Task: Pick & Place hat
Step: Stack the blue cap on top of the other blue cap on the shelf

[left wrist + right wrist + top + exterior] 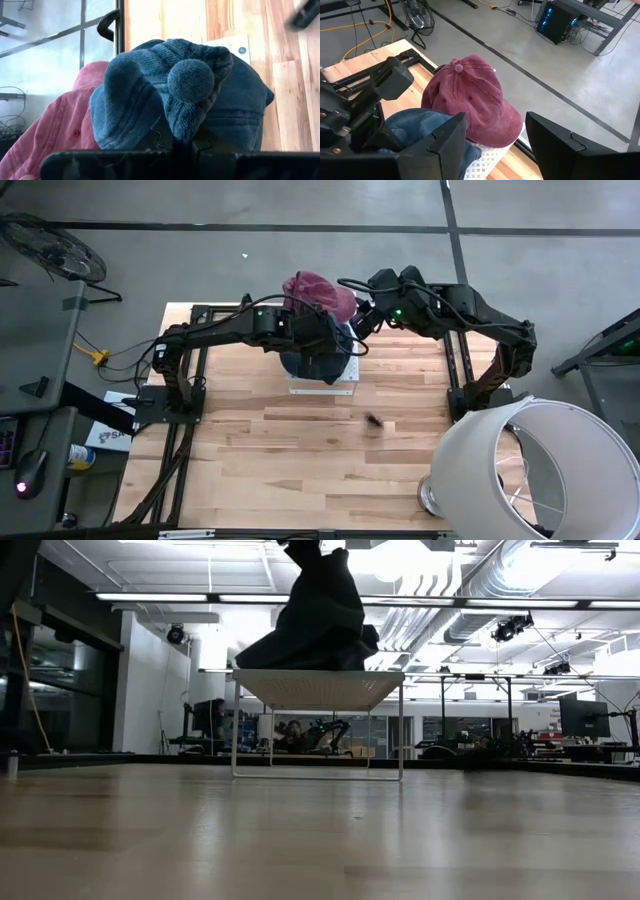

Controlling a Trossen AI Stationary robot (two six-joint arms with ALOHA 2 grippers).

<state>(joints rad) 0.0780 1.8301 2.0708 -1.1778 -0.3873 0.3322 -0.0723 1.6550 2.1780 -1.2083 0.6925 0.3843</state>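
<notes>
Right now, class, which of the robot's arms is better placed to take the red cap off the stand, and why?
Probably the right. The right gripper is open, facing the red cap. The left gripper is over the blue cap beside it.

Two hats, close together at the far middle of the desk (300,450). A blue cloth cap (180,95) with a brim and a round button on top, sitting on a small white stand (322,387). A dark pink cap (472,100) with a button on its crown, lying just behind the blue one and touching it, partly past the desk's far edge. Seen from low down, only one dark lump (315,615) atop the white stand.
</notes>
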